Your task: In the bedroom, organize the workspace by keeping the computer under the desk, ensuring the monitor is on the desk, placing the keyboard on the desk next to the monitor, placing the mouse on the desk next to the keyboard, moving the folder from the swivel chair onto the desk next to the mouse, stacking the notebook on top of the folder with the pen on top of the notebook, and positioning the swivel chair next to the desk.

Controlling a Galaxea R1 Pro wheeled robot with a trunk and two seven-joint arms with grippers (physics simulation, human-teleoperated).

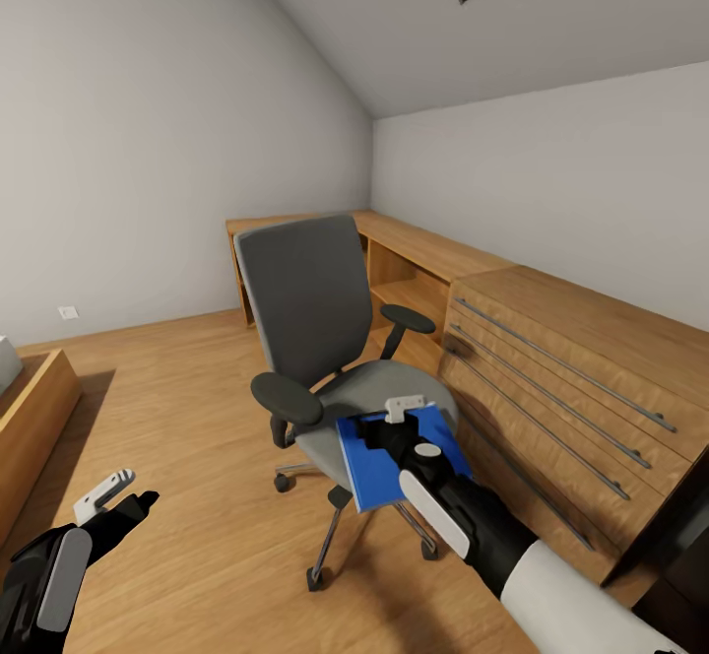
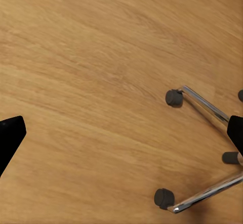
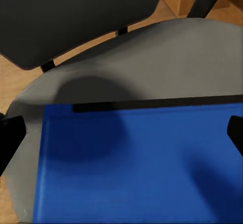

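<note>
We count 1 swivel chair [image 1: 325, 339] with 2 armrests, 1 blue folder [image 1: 369, 467] on its seat, 2 grippers: left [image 1: 118, 496], right [image 1: 406, 408]. 1 wooden drawer unit [image 1: 571, 388] with 4 rail handles. Left wrist view: 3 casters [image 2: 174, 98].

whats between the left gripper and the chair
Only bare wooden floor between the left gripper and the chair, seen in the head view.

Even soft light, clear shadows
</note>
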